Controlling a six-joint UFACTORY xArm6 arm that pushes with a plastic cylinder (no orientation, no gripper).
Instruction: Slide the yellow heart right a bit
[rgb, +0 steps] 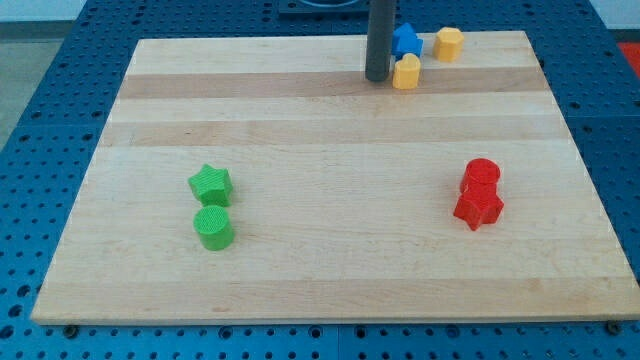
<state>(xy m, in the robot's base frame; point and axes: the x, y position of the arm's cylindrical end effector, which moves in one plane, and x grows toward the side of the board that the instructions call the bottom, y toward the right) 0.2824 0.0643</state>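
Yellow heart (406, 72) sits touching my tip (377, 78) at its nine o'clock, so the rightward push seems barely begun; no hand exists to report.

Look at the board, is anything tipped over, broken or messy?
Nothing stands out. The blocks sit flat in tidy groups: the green star above the green cylinder, two red blocks touching on the view's right, and two blue blocks with two yellow blocks at the view's top. My tip rests just left of the nearer yellow one.
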